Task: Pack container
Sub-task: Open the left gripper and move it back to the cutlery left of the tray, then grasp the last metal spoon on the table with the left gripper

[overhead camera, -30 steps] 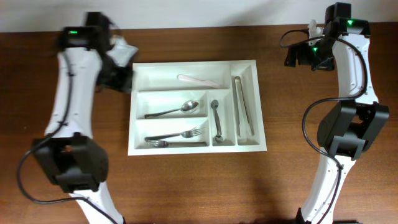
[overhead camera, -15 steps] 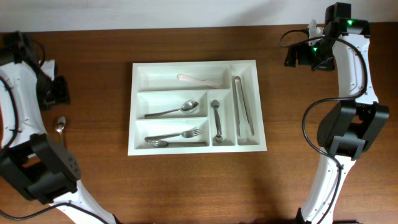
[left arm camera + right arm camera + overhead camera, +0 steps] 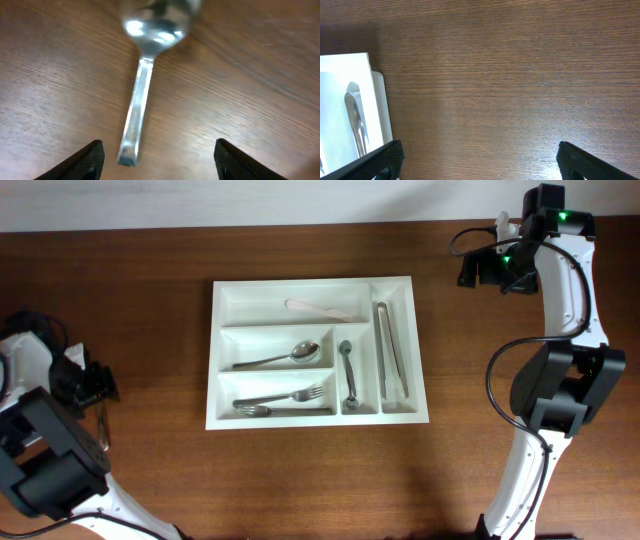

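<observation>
Your left gripper (image 3: 161, 162) is partly open and empty over the loose spoon (image 3: 142, 85), your right gripper (image 3: 480, 161) is wide open and empty, and the container (image 3: 225, 290) holds a white utensil (image 3: 318, 308), a second spoon (image 3: 280, 357), forks (image 3: 285, 396) and tongs (image 3: 389, 365).

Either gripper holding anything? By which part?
Nothing held. Left gripper is open above the spoon handle, not touching it; right gripper is open over the table.

A dark brown wooden table (image 3: 300, 480) with fine grain meets a pale wall (image 3: 300, 195) behind.
</observation>
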Robot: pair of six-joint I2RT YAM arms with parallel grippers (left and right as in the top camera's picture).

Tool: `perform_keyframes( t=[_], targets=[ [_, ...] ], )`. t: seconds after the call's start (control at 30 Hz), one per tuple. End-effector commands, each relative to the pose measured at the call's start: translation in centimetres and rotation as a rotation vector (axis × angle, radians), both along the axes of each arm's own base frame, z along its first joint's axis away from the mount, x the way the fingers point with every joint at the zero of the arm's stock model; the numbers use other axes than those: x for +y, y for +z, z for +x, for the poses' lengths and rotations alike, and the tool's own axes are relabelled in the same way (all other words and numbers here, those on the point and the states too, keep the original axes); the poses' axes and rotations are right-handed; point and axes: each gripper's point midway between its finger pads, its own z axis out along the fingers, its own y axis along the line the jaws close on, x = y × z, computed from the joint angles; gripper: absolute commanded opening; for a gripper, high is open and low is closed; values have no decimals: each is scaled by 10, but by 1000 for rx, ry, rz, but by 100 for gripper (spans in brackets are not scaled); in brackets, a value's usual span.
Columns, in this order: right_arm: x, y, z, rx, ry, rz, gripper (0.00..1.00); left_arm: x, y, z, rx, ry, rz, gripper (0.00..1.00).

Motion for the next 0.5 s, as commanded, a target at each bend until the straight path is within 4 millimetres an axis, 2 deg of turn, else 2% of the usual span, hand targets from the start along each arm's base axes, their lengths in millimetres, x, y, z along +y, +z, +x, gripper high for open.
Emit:
perform_keyframes(
  t=[0.0, 0.17, 0.3, 0.47],
  targets=[
    [-3, 32, 3, -70, -13, -10, 99, 1, -5, -3, -24, 0, -10, 72],
    [-3, 32, 3, -70, -13, -10, 99, 2, -18, 1, -51, -14, 8, 67],
    [-3, 32, 3, -71, -13, -10, 99, 4, -27, 6, -82, -70, 28, 66],
    [-3, 32, 3, -71, -13, -10, 99, 9, -33, 12, -114, -109, 53, 62]
  ],
)
